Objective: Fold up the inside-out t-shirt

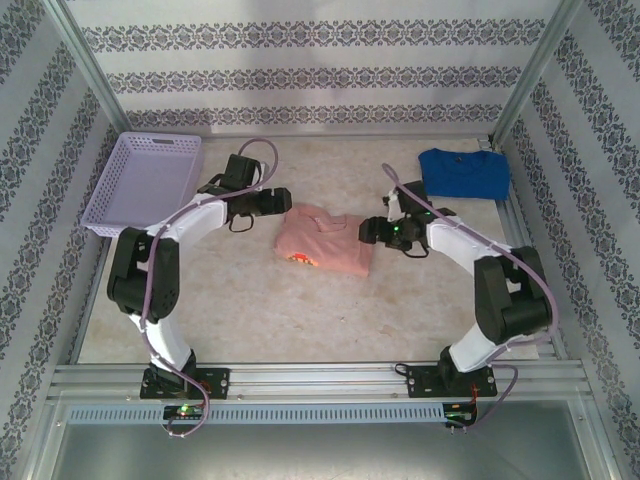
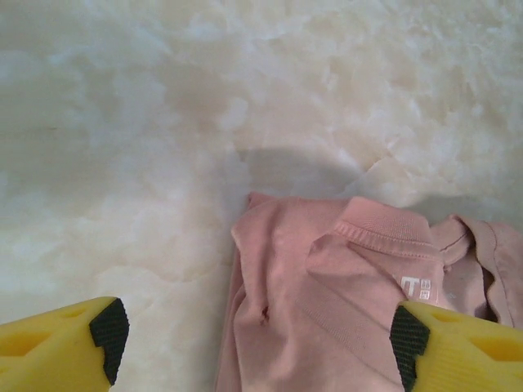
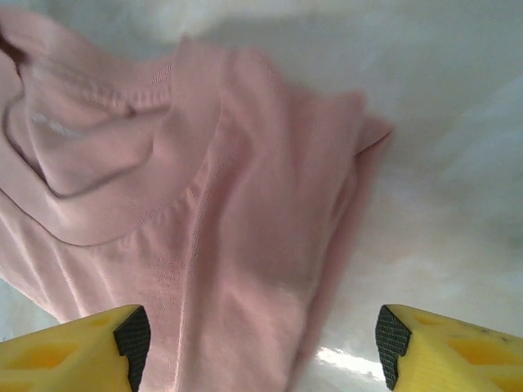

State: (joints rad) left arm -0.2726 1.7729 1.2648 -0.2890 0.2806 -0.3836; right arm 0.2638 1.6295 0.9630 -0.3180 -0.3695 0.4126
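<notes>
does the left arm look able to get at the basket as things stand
Probably yes: the basket lies close on its left, the left end effector is open and empty, and nothing stands between them.

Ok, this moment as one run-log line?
pink t-shirt: folded, mid-table | left jaws: open, over its left edge | right jaws: open, over its right edge | lilac basket: far-left | blue t-shirt: far-right

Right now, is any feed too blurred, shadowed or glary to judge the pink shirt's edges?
Top external: evenly lit and sharp, t-shirt outline clear. Left wrist: table washed out, soft shadow beyond the collar, shirt edges readable. Right wrist: fabric slightly soft, small glare on the table near the bottom.
</notes>
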